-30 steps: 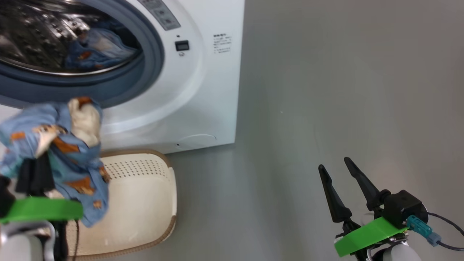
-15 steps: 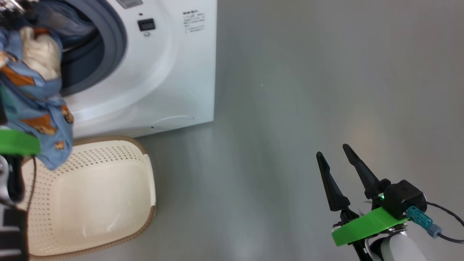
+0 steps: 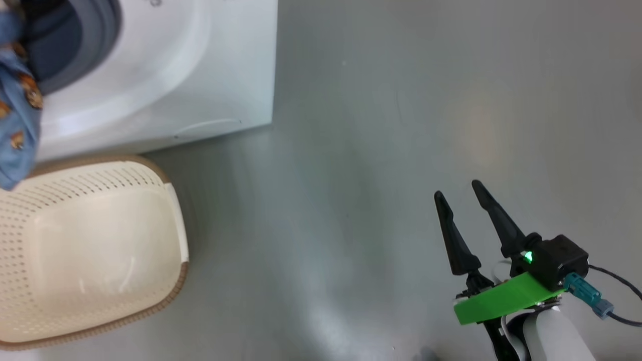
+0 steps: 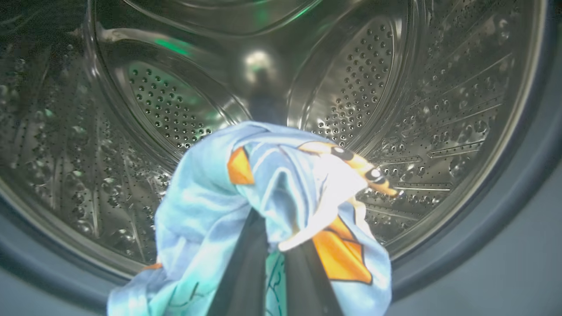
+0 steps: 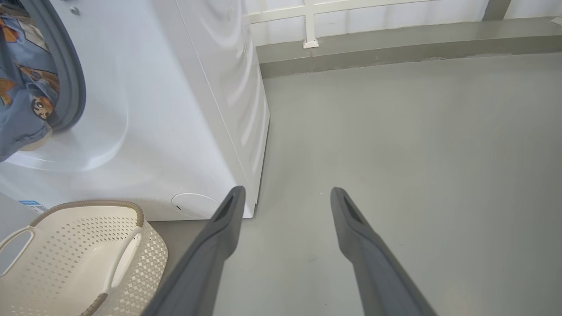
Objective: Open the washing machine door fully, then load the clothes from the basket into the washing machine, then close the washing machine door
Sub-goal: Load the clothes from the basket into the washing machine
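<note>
At far left, the left end effector (image 4: 275,267), fingers pressed together, is gripping one of the clothes (image 4: 272,175), a light-blue garment with orange cartoon prints. It is holding it at the mouth of the washing machine (image 3: 200,75), just in front of the steel drum (image 4: 175,109). Much of the fabric is hanging over the grey-blue gasket (image 4: 505,228), outside the opening. Let go here, the garment risks sliding back out towards the basket (image 3: 90,183), or trailing where the door would pinch it. The basket is sitting empty on the floor (image 3: 376,150), just below the opening. At right, the right end effector (image 3: 457,188) is hovering well clear, fingers spread apart and holding nothing. A blue sticker (image 5: 30,204) is showing low on the machine front, its writing too small to read; no brand name is legible
</note>
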